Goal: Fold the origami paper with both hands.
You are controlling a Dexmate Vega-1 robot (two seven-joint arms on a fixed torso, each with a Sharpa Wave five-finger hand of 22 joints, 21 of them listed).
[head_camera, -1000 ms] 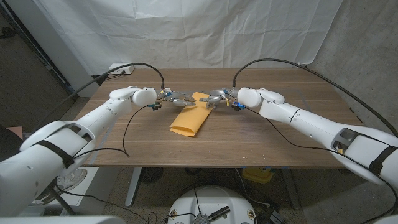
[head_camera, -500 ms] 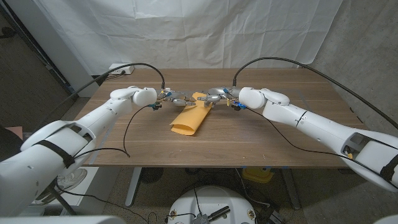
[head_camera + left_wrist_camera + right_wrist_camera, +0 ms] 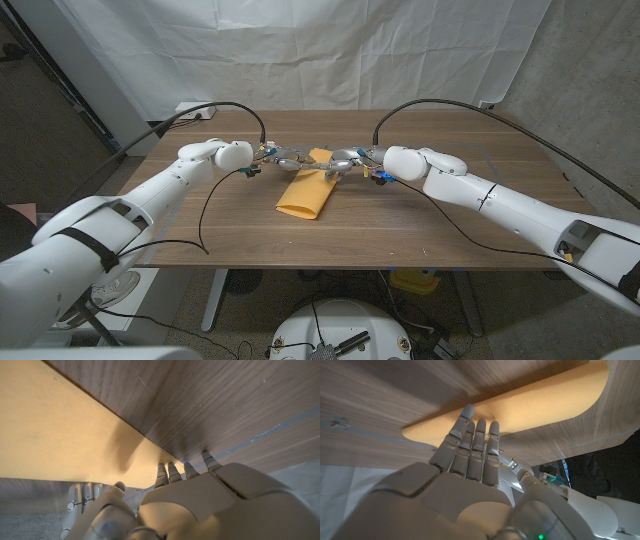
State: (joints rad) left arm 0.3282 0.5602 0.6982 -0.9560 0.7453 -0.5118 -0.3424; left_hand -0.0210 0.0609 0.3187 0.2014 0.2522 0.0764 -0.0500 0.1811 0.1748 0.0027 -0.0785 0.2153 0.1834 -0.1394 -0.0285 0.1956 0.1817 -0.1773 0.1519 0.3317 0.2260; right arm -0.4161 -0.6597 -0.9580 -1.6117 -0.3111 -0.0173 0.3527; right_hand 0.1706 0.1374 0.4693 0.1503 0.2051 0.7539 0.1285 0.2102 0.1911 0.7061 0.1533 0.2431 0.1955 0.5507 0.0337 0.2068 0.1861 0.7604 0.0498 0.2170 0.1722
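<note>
The orange origami paper lies folded over on itself mid-table, its open end toward me. My left hand reaches the paper's far left corner, and in the left wrist view its fingertips touch the edge of the paper. My right hand comes in from the other side. Its straight fingers hover over the far end of the paper. Neither hand grips the sheet.
The wooden table has bare room to both sides of the paper and in front of it. Black cables trail from both arms across the tabletop. A white cloth backdrop hangs behind the table.
The right arm has swung nearer and its hand has moved slightly left over the paper's far end. The folded paper looks a little narrower. The left hand has stayed in place.
</note>
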